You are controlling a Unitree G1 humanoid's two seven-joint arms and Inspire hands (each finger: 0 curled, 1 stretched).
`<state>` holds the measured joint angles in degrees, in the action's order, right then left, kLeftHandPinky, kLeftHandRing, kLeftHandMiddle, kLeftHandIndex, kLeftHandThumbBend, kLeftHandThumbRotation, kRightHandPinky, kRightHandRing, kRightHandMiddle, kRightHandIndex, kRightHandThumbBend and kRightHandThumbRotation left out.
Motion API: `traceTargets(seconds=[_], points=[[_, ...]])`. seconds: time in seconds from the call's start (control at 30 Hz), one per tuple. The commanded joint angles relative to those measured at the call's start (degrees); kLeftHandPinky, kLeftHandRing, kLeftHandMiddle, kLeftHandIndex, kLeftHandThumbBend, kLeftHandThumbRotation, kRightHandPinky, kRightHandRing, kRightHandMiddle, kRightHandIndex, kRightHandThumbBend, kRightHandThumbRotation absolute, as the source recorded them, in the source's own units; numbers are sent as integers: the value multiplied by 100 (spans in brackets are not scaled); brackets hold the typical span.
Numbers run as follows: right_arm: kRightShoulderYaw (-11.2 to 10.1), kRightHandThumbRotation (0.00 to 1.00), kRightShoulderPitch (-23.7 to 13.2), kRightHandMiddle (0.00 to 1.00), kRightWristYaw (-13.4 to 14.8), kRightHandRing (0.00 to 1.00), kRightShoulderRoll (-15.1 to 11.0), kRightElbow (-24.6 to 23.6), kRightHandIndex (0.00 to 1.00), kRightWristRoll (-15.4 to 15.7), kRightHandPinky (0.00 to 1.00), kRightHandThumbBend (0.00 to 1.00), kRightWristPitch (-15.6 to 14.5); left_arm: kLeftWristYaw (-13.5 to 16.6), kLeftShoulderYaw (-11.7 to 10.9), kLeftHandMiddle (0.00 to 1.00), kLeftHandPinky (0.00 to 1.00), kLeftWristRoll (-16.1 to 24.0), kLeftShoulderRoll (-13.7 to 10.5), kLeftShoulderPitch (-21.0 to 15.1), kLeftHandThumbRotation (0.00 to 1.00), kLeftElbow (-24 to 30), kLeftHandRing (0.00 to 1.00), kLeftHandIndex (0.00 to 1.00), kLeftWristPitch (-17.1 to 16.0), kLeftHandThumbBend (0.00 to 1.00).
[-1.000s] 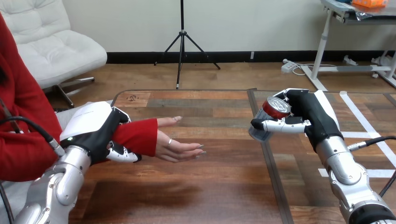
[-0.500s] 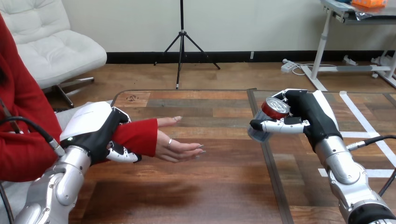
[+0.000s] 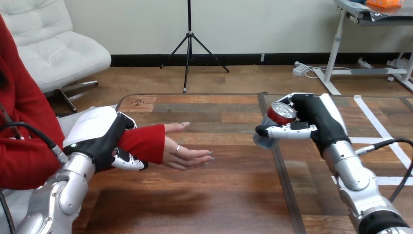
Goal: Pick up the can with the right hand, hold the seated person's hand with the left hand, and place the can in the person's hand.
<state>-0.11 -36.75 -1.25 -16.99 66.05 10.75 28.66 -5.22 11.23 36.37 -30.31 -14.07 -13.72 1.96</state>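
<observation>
— Where is the can [image 3: 281, 113] sitting right now?

— It isn't sitting. The right hand [image 3: 316, 117] is carrying it clear above the table [image 3: 219, 195], at 3 o'clock from the person's hand [image 3: 182, 153] and well apart from it. Fingers and thumb are wrapping round its side wall. The can is leaning, its top pointing toward about 1 o'clock.

— And the left hand [image 3: 92, 127]?

— It's clamping on the wrist [image 3: 143, 142], over the red sleeve, with fingers curling across the top and the thumb hooking underneath. The person's hand is lying open beyond it, with the fingertips pointing toward 3 o'clock, straight at the can.

— How are you reckoning that can is going to handle?

— I'm guessing light, thin-walled metal, staying stiff under a gentle grip but denting if squeezed hard. The wall is looking smooth, so I'm expecting it to be slippery, the more so tilted like that. Whether it's full or empty, I'm not managing to tell from here.

— So where is the best hold?

— Round the middle of the wall, I'm thinking, just where the right hand is gripping it now. That's leaving the lower end free for the person's fingers to be closing on.
</observation>
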Motion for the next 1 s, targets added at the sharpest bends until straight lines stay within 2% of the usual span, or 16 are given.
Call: traceTargets(seconds=[0.0,0.97], points=[[109,0,-908,42,135,36,211,-344,44,46,32,84,51,253,-181,36,20,-46,-15,-585,0,217,27,37,-148,65],[422,0,-1125,41,121,36,802,-435,44,329,31,82,-167,363,-168,33,18,-40,189,-773,0,195,24,35,-129,68]])
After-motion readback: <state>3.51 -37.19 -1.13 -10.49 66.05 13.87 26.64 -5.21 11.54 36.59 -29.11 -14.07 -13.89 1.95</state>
